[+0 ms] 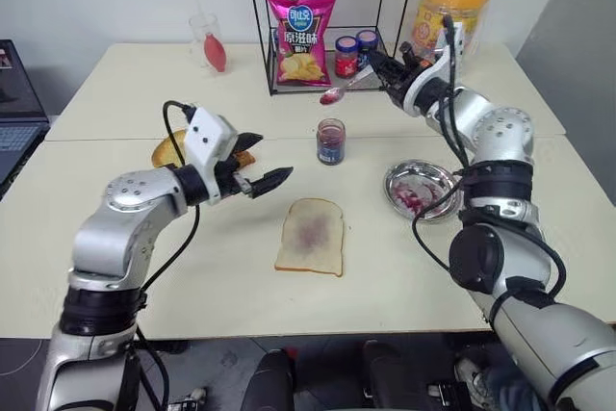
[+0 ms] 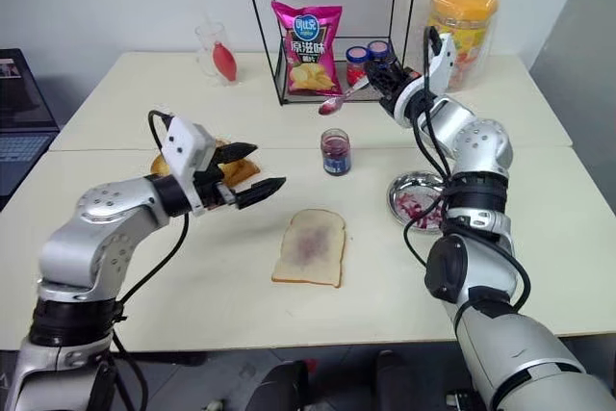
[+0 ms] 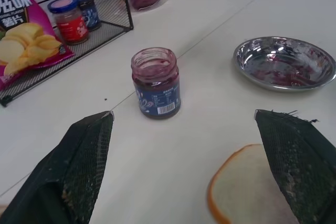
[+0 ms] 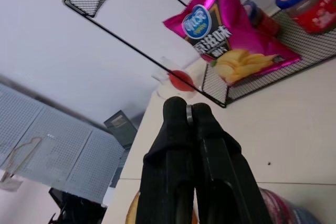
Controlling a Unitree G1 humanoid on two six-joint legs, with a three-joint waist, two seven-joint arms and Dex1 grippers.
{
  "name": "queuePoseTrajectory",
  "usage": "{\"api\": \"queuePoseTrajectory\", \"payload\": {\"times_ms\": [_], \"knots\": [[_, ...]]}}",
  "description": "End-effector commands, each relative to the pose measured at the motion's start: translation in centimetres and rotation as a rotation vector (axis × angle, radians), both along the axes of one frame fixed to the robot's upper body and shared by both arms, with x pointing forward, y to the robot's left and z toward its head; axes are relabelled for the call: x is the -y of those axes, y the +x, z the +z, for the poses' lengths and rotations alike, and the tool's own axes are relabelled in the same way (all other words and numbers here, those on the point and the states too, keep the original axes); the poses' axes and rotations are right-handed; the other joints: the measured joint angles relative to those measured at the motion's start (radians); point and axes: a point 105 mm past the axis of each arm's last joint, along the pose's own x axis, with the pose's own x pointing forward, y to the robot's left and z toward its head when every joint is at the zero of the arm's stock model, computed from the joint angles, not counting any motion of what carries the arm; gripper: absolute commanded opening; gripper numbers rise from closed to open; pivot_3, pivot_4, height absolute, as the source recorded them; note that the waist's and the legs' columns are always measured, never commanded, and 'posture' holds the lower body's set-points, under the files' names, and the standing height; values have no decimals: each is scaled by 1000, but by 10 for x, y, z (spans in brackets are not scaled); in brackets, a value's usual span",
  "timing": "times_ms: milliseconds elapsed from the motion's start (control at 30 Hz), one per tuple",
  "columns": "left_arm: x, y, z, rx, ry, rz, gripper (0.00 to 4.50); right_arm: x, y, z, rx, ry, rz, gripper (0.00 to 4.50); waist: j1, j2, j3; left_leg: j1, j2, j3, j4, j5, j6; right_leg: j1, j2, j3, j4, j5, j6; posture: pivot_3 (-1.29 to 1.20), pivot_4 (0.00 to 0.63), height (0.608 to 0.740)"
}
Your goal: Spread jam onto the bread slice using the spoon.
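We see our right claw (image 1: 383,72) clenched on the handle of the small slim silver metal spoon (image 1: 339,92), held up in the air in front of the black wire rack (image 1: 272,45) at the counter's far edge. The spoon's bowl carries a dab of purplish-red; most of the handle is hidden between the black fingers (image 4: 191,145). Directly below it the small clear glass jar (image 1: 330,141) stands open and upright on the pale matte counter (image 1: 125,93), dark glossy jam (image 3: 153,65) inside, a blue label round its wall.

The pale white, square-ish bread slice (image 1: 311,235) lies flat near the middle of the counter, toward the near edge, with a thin tan crust and a faint purplish smear at its centre. Our left claw (image 1: 265,166) hangs released, jaws wide, holding nothing, just left of the slice. Its body partly covers some golden-brown toasted slices (image 1: 168,149).

A shallow round steel dish (image 1: 421,188), shiny and jam-streaked, sits toward the right edge. In the rack stand a glossy pink crisp bag (image 1: 300,38) and two small labelled jars (image 1: 356,53).
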Motion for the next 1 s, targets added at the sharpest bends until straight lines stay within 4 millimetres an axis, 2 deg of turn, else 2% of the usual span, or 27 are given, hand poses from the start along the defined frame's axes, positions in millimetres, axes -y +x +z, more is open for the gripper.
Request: {"api": "queuePoseTrajectory", "payload": {"times_ms": [33,167,233,267,400,533,833,1000], "knots": [[1,-22,12,31,-11,-63,4500,-15,-37,17,120,-62,103,62,0,0,0,0,0,0,0,0,0,0,0,0,0,0,0,0,150,740],[-4,-44,-5,-34,33,-99,4500,-36,-71,-4,169,-172,195,62,-1,0,0,0,0,0,0,0,0,0,0,0,0,0,0,0,150,740],[-15,-65,-29,-103,115,-123,4500,-51,-88,-30,141,-197,241,62,-10,0,0,1,1,0,0,0,0,0,1,1,0,0,0,0,150,740],[-17,-71,-35,-120,135,-130,4500,-55,-92,-37,136,-206,249,62,-14,0,-1,2,2,1,0,0,0,0,2,1,0,-1,-1,0,150,740],[-31,-86,-59,-185,173,-104,4500,-66,-95,-63,122,-241,253,62,-12,0,-1,4,6,2,-1,0,0,1,4,1,0,-5,-2,0,150,740],[-34,-96,-73,-219,199,-135,4500,-70,-96,-81,150,-333,286,62,-4,0,-1,5,9,2,0,0,1,1,8,1,0,-6,-9,0,150,740],[-31,-97,-84,-211,182,-150,4500,-70,-94,-111,149,-432,302,62,-1,0,-1,10,14,5,-2,0,1,4,12,2,0,-6,-10,0,150,740],[-24,-95,-87,-193,184,-175,4500,-75,-100,-117,264,-572,313,62,-1,0,-1,10,14,5,-3,0,1,3,12,2,0,-6,-9,0,150,740]]}}
